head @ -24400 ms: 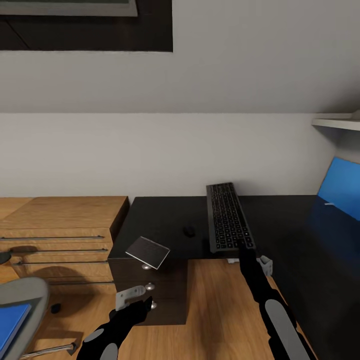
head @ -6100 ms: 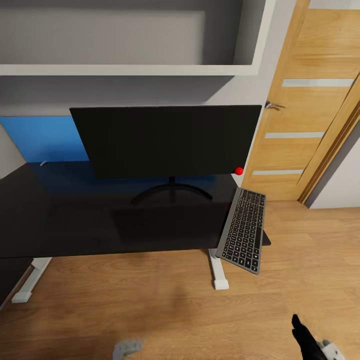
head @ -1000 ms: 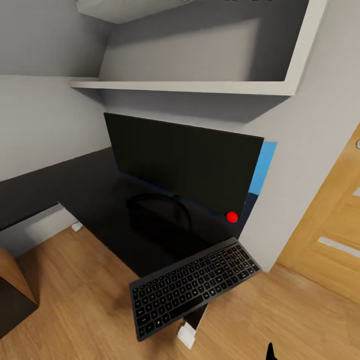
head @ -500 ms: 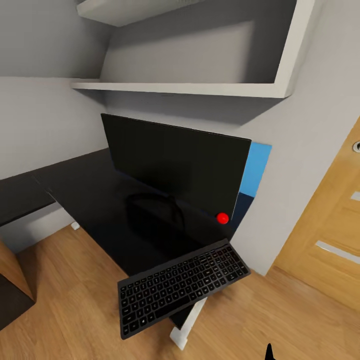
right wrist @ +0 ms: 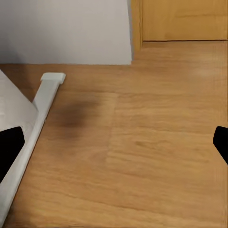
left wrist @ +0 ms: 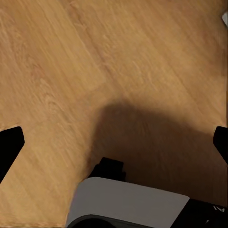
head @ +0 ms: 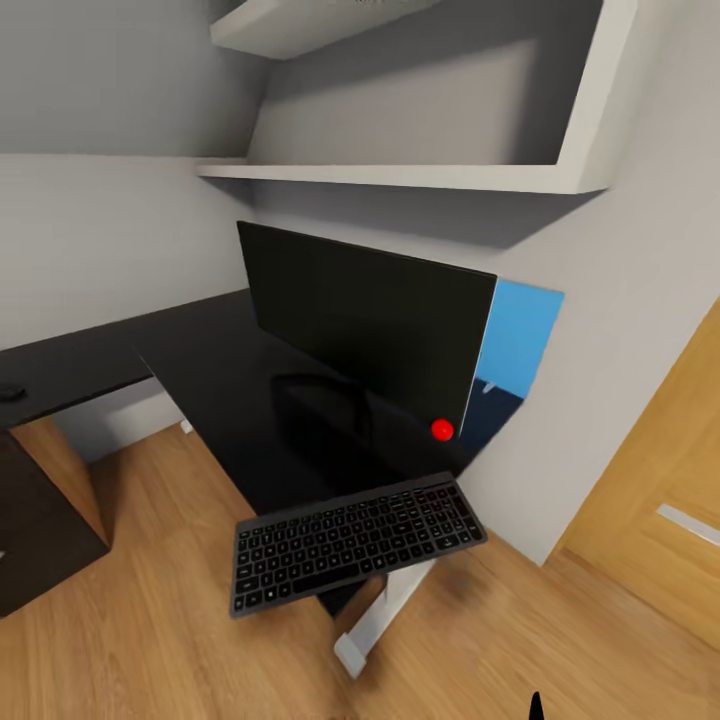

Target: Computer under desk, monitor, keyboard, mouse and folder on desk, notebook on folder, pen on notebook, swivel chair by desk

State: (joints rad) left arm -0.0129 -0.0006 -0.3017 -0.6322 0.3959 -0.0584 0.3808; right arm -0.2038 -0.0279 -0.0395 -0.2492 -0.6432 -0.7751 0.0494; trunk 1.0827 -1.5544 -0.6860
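Glossy black, the desk fills the middle of the head view, with the monitor upright on it, its red dot at the lower corner; the keyboard lies over the desk's near end, part of it jutting past the edge above the wooden floor, up and to the left of the dark tip of the right arm at the picture's bottom edge. A small dark mouse sits far off on the desk's other wing. In the left wrist view the left gripper hangs over bare floor, fingers wide apart, holding nothing. In the right wrist view the right gripper is likewise spread and empty, a white desk leg just beside one finger.
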